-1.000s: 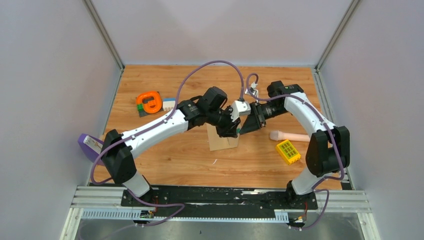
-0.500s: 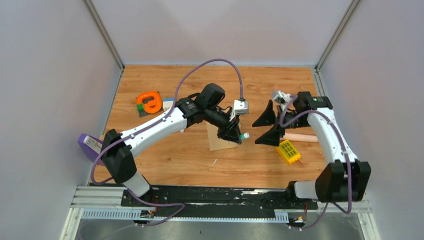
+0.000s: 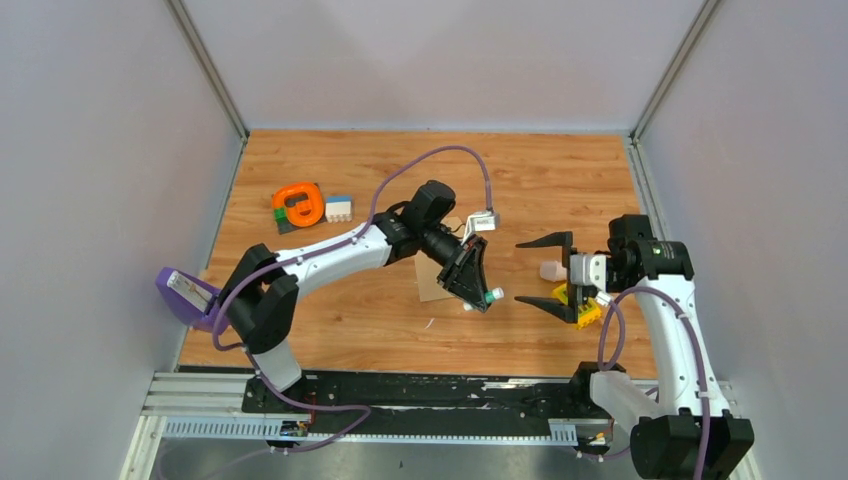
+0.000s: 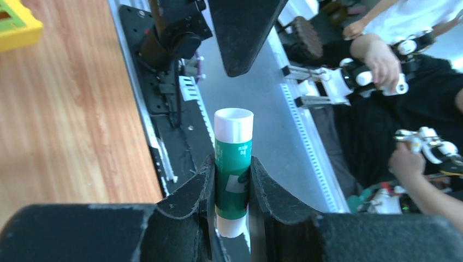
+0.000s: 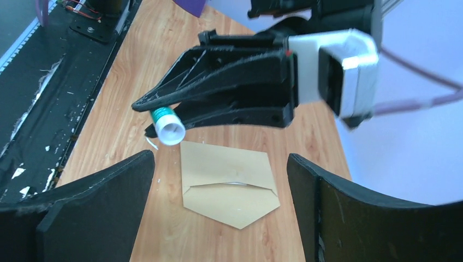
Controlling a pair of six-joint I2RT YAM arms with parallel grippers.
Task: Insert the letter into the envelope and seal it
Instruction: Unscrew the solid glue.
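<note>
The wooden table [image 3: 350,335] carries the 2 arms at its near edge. The left arm [image 3: 330,255] stretches to the middle. The right arm [image 3: 675,340] is bent back on its own side.

The envelope [image 5: 229,188] lies flat at mid-table, below the left wrist, with its pointed flap open and laid out flat on the wood. Its mouth shows as a curved slit. The letter itself cannot be made out, in the envelope or elsewhere.

The right gripper [image 3: 522,272] is released, its jaws wide apart with nothing between them. It faces the left one across a small gap.

The left gripper [image 3: 480,298] is clenched on a glue stick [image 4: 233,164], a green tube with a white end poking past the fingertips. It sits just past the envelope's near right corner and points toward the right gripper.

A purple thing [image 3: 185,292] sits at the table's left edge, and an orange reel [image 3: 298,203] lies at the far left. A blue-and-white block [image 3: 338,208] lies just beside the reel.

A pink rod [image 3: 550,270] and a yellow block [image 4: 11,24] lie by the right gripper, both partly hidden behind it.
</note>
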